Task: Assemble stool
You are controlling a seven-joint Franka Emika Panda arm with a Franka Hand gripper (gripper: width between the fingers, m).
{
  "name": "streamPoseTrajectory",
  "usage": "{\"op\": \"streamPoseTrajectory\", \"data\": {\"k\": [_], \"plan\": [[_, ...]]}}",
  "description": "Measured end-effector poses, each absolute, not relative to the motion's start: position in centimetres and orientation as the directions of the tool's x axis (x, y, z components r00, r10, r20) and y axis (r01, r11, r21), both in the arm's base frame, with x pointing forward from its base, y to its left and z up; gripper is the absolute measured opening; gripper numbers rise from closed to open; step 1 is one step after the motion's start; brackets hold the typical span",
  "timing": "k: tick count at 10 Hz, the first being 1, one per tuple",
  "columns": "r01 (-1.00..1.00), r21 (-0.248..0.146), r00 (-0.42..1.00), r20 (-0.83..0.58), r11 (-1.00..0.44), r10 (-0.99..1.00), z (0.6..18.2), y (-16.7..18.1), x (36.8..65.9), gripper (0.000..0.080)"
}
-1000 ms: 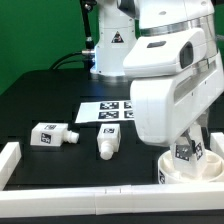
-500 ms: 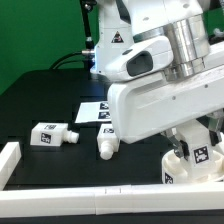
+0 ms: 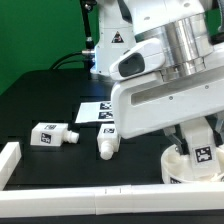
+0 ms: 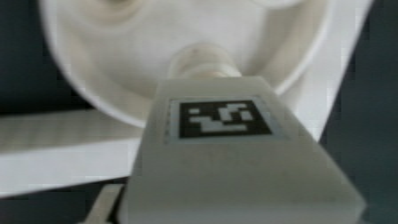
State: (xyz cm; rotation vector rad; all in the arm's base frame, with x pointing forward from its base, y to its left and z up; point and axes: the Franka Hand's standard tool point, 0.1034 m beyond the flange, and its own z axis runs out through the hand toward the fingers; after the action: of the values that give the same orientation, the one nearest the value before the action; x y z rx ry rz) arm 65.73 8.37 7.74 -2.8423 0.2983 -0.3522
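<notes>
The stool's round white seat disc (image 3: 178, 166) lies at the exterior view's right, close to the front rail. My gripper (image 3: 201, 143) hangs over it, shut on a white blocky leg (image 3: 203, 153) with a square tag. In the wrist view this leg (image 4: 222, 120) points its narrower end down into the seat disc (image 4: 98, 55); whether it is seated I cannot tell. Two loose legs lie on the black table: one (image 3: 50, 134) at the exterior view's left, one (image 3: 107, 142) near the middle.
The marker board (image 3: 98, 109) lies flat behind the loose legs. White border rails run along the front (image 3: 90, 192) and the exterior view's left (image 3: 8, 160). The arm's bulky white body (image 3: 160, 95) hides much of the right side.
The wrist has turned and the arm's body now looms larger. The held leg has shifted a little toward the exterior view's right over the seat disc. The loose legs have not moved.
</notes>
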Motion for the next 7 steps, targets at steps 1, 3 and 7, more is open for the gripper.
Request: {"op": "streamPoseTrajectory", "data": {"k": [1, 3, 7], "plan": [[-0.292, -0.304, 0.909, 0.207, -0.907, -0.362, 7.7, 8.3, 65.8, 0.0338], [-0.438, -0.326, 0.829, 0.213, -0.837, -0.517, 7.7, 7.9, 66.2, 0.0341], [-0.617, -0.377, 0.683, 0.180, -0.691, -0.708, 7.9, 7.1, 66.0, 0.0343]]}}
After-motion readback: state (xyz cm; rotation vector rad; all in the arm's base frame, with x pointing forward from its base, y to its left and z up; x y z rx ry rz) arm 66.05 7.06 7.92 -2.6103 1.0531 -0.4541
